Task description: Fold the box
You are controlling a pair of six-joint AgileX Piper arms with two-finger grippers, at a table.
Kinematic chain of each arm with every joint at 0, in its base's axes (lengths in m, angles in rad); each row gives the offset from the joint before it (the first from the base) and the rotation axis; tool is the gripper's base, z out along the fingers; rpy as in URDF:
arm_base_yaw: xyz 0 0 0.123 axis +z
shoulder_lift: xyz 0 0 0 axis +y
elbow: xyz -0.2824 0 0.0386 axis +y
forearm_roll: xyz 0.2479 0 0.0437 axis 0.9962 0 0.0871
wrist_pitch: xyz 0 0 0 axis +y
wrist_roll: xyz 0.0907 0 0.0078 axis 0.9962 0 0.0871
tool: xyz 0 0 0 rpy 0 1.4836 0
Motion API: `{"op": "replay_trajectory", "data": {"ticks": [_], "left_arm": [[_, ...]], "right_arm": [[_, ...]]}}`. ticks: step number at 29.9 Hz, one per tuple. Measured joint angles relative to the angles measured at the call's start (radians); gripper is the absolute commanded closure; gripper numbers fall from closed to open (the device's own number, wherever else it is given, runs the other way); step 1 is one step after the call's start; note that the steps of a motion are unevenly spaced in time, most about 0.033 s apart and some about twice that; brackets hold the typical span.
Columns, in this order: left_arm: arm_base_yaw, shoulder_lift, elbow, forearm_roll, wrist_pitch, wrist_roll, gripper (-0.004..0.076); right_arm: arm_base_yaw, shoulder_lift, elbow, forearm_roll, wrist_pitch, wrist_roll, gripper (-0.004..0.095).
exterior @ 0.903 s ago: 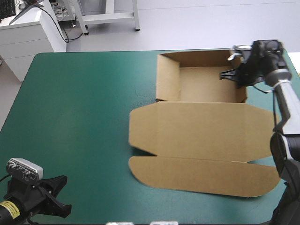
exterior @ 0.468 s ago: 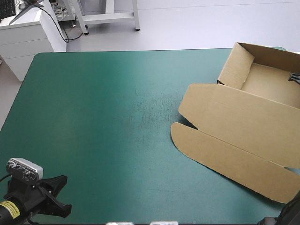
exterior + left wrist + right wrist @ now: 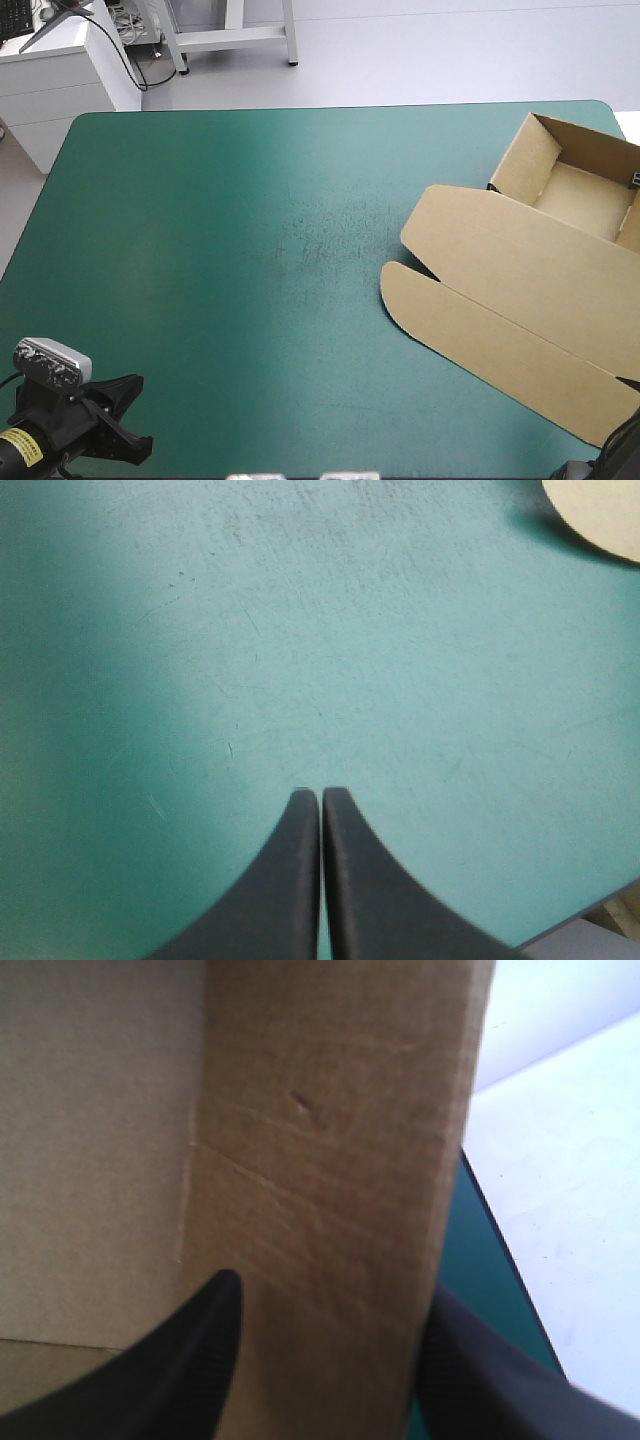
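The surface (image 3: 200,250) under its teal-green cover is mostly bare, with faint pale scuffs around its middle. Beyond the far edge there's pale floor (image 3: 450,50), and a white cabinet (image 3: 60,70) stands off the far left corner.

The box (image 3: 520,270) sits by the surface's right edge, running out of sight there in the high view. It's brown board, half made up. The tray (image 3: 585,195) has its walls raised and lies open at the far right corner. The lid (image 3: 510,265) is flat on the cover, and the tuck flap (image 3: 480,345) lies flat beyond a crease.

The whole thing lies at a slant to the surface's edges. The tray end points to the far right corner, and lid and flap spread from it toward the near side. Its long creases run from around the middle of the surface to the near right. The flap's rounded corner faces the middle.

The right claw (image 3: 330,1295) is open astride a tray wall, one black finger inside the tray and one outside. The surface's edge and the floor show just past that wall.

The left claw (image 3: 320,798) hangs over bare cover at the near left, well apart from the box, fingers pressed together on nothing.
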Motion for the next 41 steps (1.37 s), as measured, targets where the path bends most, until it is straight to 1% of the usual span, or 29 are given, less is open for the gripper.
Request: {"op": "replay_trajectory", "data": {"ticks": [1,2,8,10,11,12,13,14,17,18,20,25,31,33,37,41], "left_arm": [[0.0,0.0,0.0,0.0,0.0,0.0,0.0732],[0.0,0.0,0.0,0.0,0.0,0.0,0.0732],[0.0,0.0,0.0,0.0,0.0,0.0,0.0732],[0.0,0.0,0.0,0.0,0.0,0.0,0.0732],[0.0,0.0,0.0,0.0,0.0,0.0,0.0732],[0.0,0.0,0.0,0.0,0.0,0.0,0.0732],[0.0,0.0,0.0,0.0,0.0,0.0,0.0732],[0.0,0.0,0.0,0.0,0.0,0.0,0.0732],[0.0,0.0,0.0,0.0,0.0,0.0,0.0732],[0.0,0.0,0.0,0.0,0.0,0.0,0.0732],[0.0,0.0,0.0,0.0,0.0,0.0,0.0732],[0.0,0.0,0.0,0.0,0.0,0.0,0.0732],[0.0,0.0,0.0,0.0,0.0,0.0,0.0732],[0.0,0.0,0.0,0.0,0.0,0.0,0.0732],[0.0,-0.007,0.0,0.0,-0.005,0.0,0.0732],[0.0,-0.048,0.001,0.0,-0.031,0.0,0.0732]], "right_arm": [[0.0,0.0,0.0,0.0,-0.001,0.002,0.0105],[0.0,0.0,0.0,0.0,-0.001,0.005,0.0093],[0.0,-0.063,0.0,0.012,-0.001,0.011,0.0098],[0.0,-0.111,0.0,0.042,-0.001,0.011,0.0125],[0.0,-0.141,0.0,0.069,0.0,0.01,0.0167],[0.0,-0.171,0.0,0.102,0.0,0.005,0.0219],[0.0,-0.196,0.001,0.144,0.0,-0.001,0.0309],[0.0,-0.228,0.01,0.195,0.0,-0.009,0.0424],[0.01,-0.325,0.055,0.331,0.001,-0.062,0.0834],[0.021,-0.357,0.084,0.373,0.002,-0.094,0.0926],[0.054,-0.411,0.129,0.41,0.003,-0.133,0.0907],[0.186,-0.555,0.226,0.451,0.004,-0.173,0.0907],[0.394,-0.738,0.358,0.463,-0.01,-0.206,0.0908],[0.468,-0.809,0.436,0.464,-0.046,-0.235,0.0908],[0.581,-0.962,0.631,0.464,-0.173,-0.303,0.0908],[0.619,-1.099,0.809,0.465,-0.258,-0.329,0.0908]]}}
